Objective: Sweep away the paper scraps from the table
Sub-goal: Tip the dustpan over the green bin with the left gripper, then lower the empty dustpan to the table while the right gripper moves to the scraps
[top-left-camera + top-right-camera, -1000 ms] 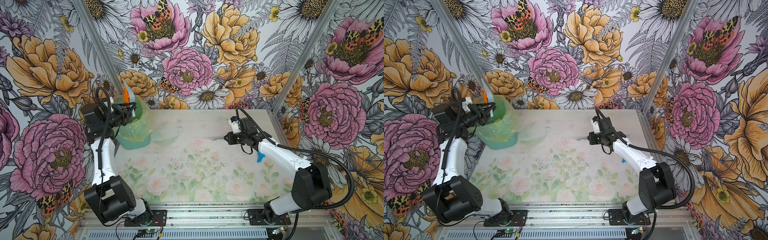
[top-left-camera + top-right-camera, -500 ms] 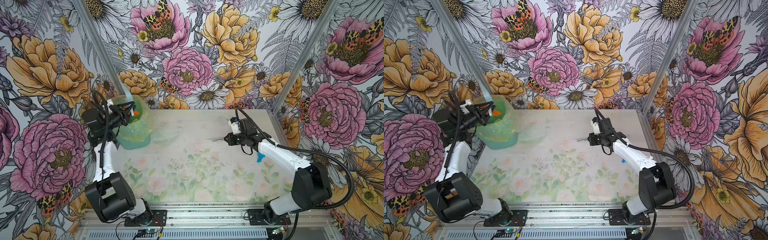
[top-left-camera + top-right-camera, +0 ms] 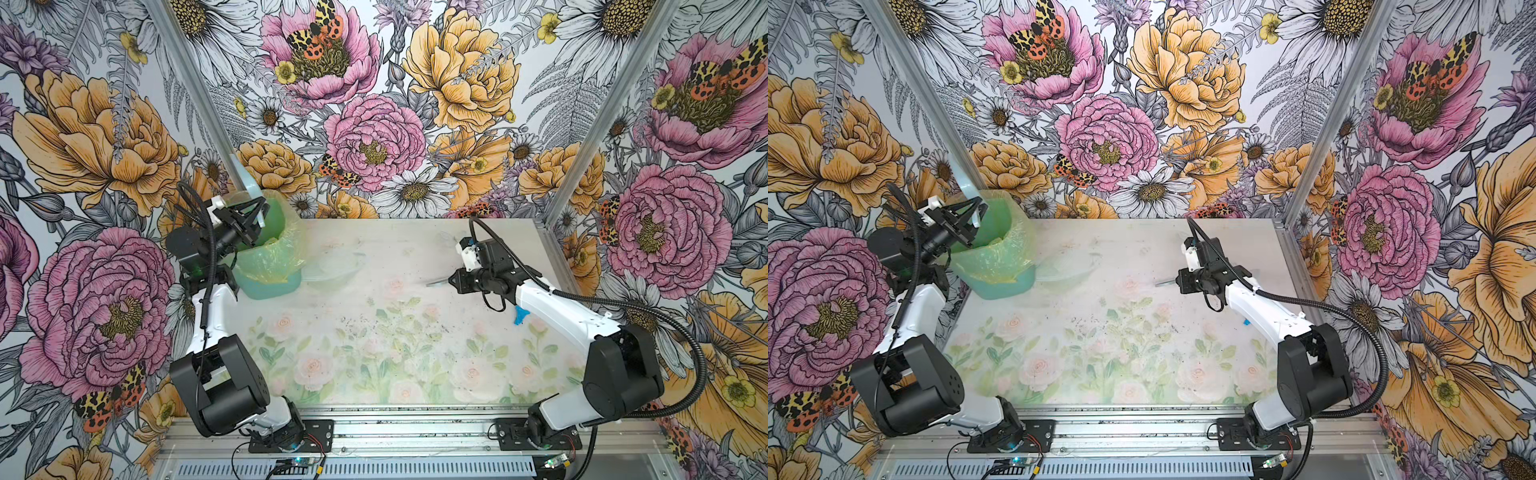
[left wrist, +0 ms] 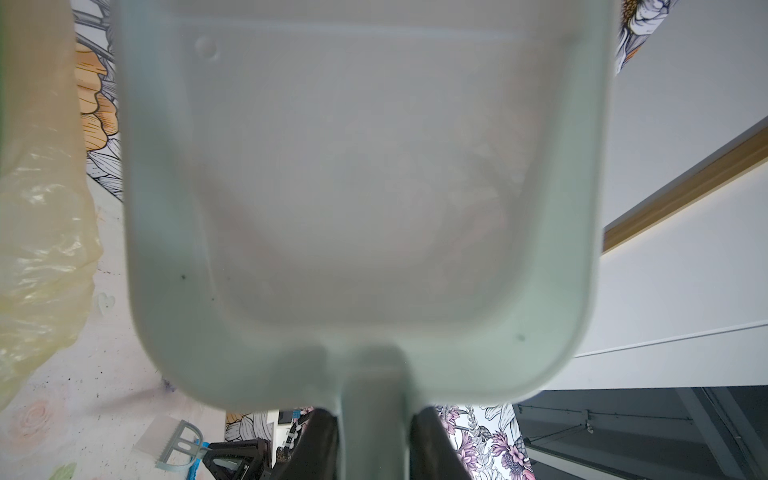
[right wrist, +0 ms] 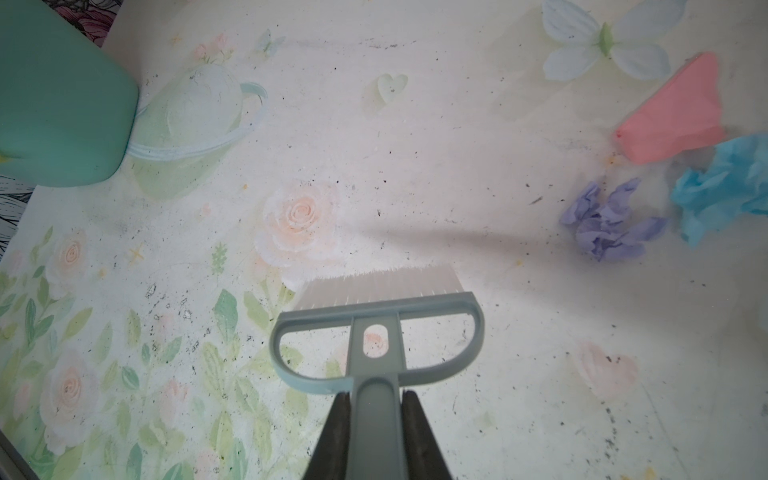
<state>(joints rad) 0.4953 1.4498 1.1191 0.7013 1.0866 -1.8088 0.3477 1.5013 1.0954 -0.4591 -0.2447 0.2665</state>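
Observation:
My left gripper (image 4: 371,419) is shut on the handle of the grey-blue dustpan (image 4: 353,187), tipped steeply, mouth down, over the green bin (image 3: 270,253); its tray looks empty. My right gripper (image 5: 376,399) is shut on the handle of the hand brush (image 5: 376,316), held just above the table (image 5: 457,145) right of centre. Three paper scraps lie beside the brush in the right wrist view: pink (image 5: 673,112), light blue (image 5: 723,187), lilac (image 5: 611,220). In both top views my right gripper and wrist hide them; the blue bit (image 3: 519,316) by the forearm is another scrap.
The bin (image 3: 992,257), lined with a yellowish bag (image 4: 37,249), stands at the table's back left corner. Flowered walls and aluminium posts close in three sides. Both arm bases sit on the front rail (image 3: 415,432). Dark specks dot the table's middle (image 3: 374,324).
The left gripper has tipped the dustpan up steeper over the bin, and an orange scrap slid out of the pan into the bin. The right arm and brush have not moved.

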